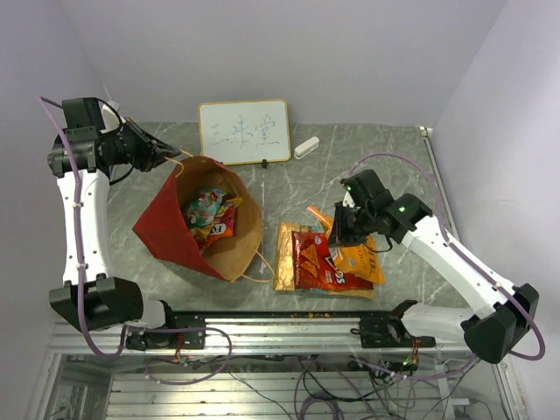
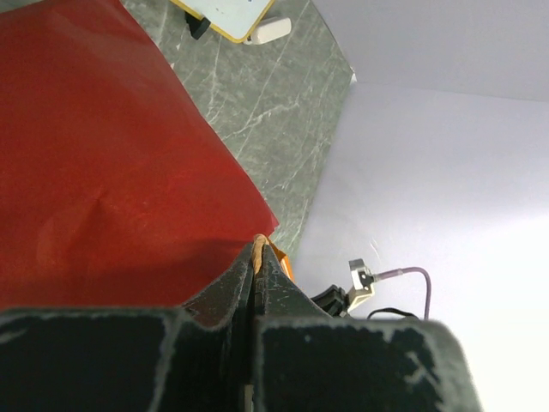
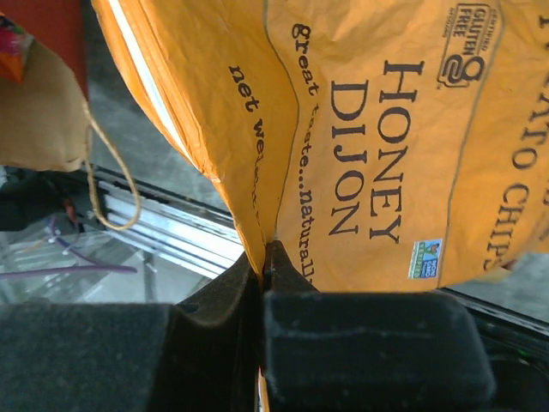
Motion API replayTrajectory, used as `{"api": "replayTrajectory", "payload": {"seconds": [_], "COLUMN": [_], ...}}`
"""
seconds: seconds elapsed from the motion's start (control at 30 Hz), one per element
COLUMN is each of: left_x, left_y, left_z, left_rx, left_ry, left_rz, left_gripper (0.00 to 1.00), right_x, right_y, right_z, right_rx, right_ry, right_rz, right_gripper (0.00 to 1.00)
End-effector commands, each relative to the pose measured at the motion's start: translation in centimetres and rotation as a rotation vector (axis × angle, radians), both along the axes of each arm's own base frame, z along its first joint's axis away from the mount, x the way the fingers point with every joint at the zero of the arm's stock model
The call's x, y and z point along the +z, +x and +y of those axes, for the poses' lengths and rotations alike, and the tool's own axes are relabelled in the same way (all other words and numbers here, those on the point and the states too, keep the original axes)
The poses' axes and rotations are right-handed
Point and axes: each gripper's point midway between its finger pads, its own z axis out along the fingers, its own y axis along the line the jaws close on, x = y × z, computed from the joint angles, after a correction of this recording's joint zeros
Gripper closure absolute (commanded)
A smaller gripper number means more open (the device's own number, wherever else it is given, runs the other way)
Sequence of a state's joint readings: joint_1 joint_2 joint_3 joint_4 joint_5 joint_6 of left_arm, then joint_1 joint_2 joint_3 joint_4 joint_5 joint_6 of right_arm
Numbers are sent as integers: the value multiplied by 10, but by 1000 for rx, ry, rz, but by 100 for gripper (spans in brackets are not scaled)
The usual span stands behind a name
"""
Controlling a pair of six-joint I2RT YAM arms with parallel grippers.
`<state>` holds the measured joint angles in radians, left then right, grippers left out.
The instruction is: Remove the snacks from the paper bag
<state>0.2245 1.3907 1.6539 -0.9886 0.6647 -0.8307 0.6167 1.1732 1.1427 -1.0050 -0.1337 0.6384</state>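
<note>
We count one red paper bag (image 1: 162, 229) leaning open on the bench (image 1: 394, 157). A jumble of small packets (image 1: 210, 214) lies inside, too tangled to count. Three more lie just beside it: a gold packet (image 1: 284, 255), a red packet (image 1: 317, 267) and an orange Honey Dijon chip bag (image 1: 366, 265). Our left hand (image 1: 168, 157) is clenched on the bag's tan handle (image 2: 258, 247) at the far rim, with its arm reaching in from the left. Our right hand (image 1: 343, 229) is pinched tight on the chip bag's edge, wrist bent down over it.

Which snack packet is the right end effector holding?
The orange Honey Dijon bag, pinched in the right end effector; the red packet beside it lies free.
</note>
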Motion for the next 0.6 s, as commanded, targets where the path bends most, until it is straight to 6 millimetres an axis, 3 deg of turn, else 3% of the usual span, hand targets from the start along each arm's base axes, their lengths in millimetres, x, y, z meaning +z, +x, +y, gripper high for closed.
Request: {"api": "replayTrajectory", "payload": {"seconds": [0.0,0.23,0.57], "left_x": [8,8,8], "left_y": [-5,-10,-24], "left_z": [-2,-6,-11], "left_rx": [-22,-46,-94], "left_ry": [-28,-31,-21], "left_rz": [-44,-51,-45], "left_gripper": [93,93,93], "right_x": [8,-9,-58], "right_y": [7,3,3], "right_z": [42,76,84], "right_rx": [29,63,26], "right_ry": [174,278,264], "right_rz": [3,62,146], "right_gripper": [100,100,100]}}
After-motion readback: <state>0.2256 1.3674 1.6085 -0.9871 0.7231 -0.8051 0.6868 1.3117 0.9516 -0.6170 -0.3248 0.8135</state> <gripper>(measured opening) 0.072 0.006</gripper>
